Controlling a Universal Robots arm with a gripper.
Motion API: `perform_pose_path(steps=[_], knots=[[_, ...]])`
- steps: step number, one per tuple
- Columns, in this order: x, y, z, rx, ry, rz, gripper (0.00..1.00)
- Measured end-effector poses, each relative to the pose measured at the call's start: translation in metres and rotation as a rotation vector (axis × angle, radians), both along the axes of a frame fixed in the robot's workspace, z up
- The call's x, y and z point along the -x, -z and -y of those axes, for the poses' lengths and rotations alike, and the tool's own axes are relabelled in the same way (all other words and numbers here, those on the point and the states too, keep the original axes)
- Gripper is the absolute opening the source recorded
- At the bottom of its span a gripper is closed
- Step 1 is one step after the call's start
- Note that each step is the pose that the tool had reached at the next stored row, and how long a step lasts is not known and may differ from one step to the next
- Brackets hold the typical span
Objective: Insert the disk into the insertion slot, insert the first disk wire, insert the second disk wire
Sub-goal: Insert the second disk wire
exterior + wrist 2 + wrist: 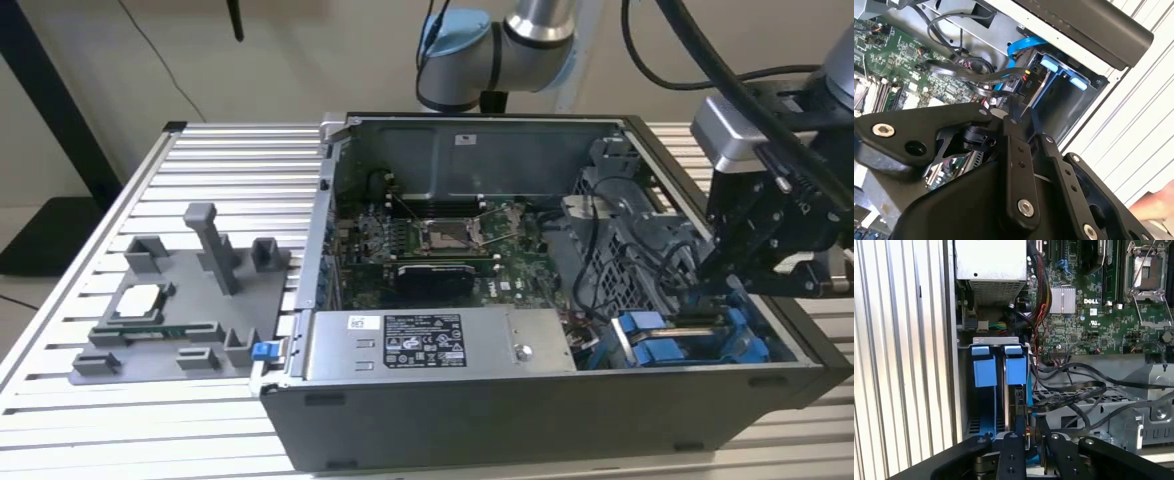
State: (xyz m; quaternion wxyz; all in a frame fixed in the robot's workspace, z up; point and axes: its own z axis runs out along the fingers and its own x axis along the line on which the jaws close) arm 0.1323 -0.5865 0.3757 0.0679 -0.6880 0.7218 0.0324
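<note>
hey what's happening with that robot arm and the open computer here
A robot arm's gripper is down at the drive cage in the corner of an open computer case. The disk in its blue carrier already sits in the bay. In both wrist views the fingers are at a black cable connector by the disk's edge.

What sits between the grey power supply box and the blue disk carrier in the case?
In the first wrist view, a bundle of cables lies between the power supply and the blue carrier tabs.
</note>
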Motion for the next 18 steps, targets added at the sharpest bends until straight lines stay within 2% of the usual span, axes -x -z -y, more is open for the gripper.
perform_pose_path(steps=[9, 18], knots=[[0.0, -0.012, 0.0, 0.0, 0.0, -0.0001, 1.0], [0.0, -0.014, 0.0, 0.0001, 0.0, -0.0001, 1.0]])
